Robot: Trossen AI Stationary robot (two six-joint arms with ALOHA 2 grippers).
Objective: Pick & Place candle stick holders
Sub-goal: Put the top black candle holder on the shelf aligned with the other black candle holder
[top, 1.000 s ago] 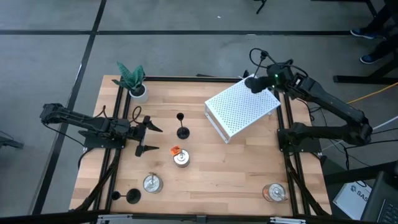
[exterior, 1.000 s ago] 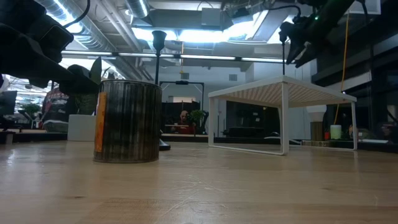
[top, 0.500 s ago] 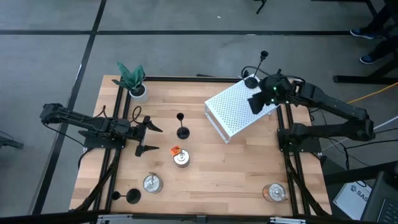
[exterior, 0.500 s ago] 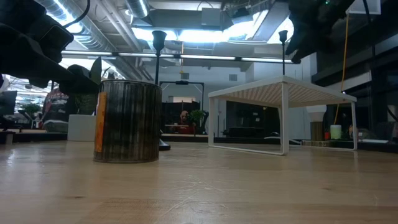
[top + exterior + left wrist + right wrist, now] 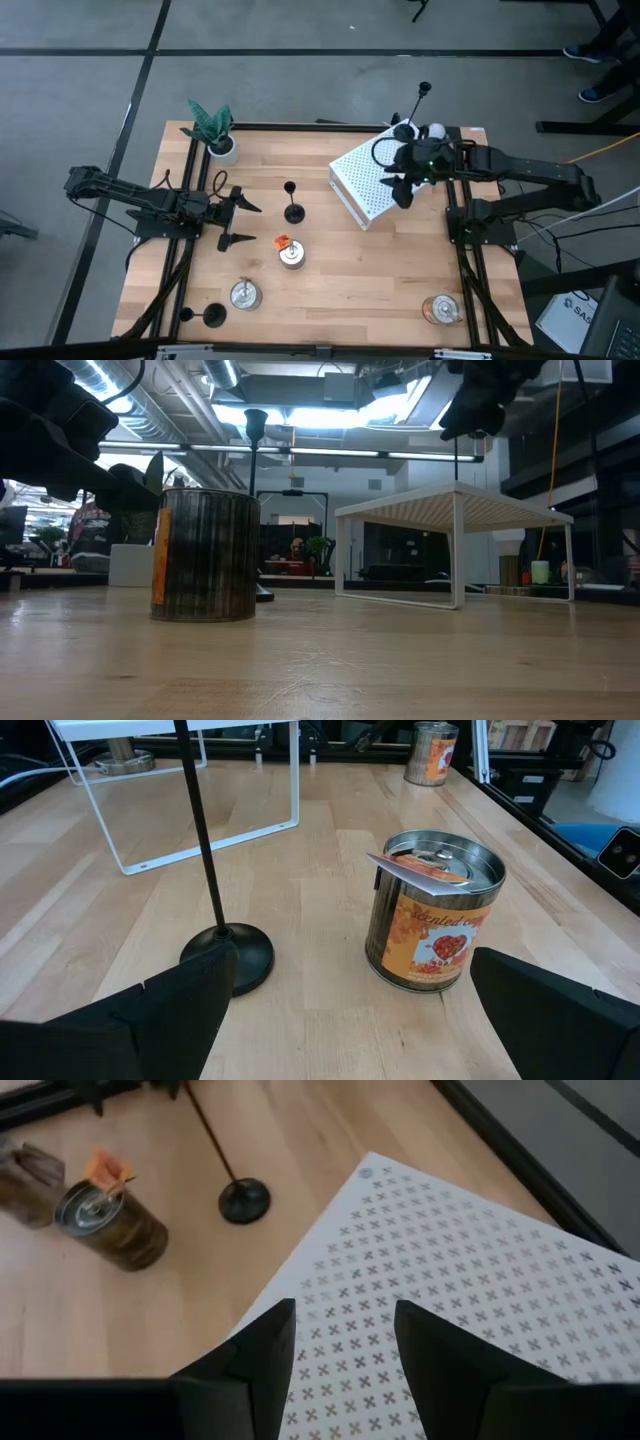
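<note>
From above, one candle holder [image 5: 292,208] stands mid-counter, at three o'clock from your left fingers [image 5: 233,220], which are spread wide. In the right wrist view, your right fingers [image 5: 340,1342] are apart, holding nothing, over the white rack [image 5: 480,1300]. The holder looks light and tippy; grab the thin stem.

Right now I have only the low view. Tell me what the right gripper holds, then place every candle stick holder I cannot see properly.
Observer: The right gripper holds nothing; it is open above the white rack.
Operator: Place the holder on that rack.
Observer: The rack holder stands at the rack's far corner, apart from the gripper.
Operator: Find the one I am missing.
Observer: The corner holder is at the table's near left corner; the left gripper waits open beside the middle holder.
</note>
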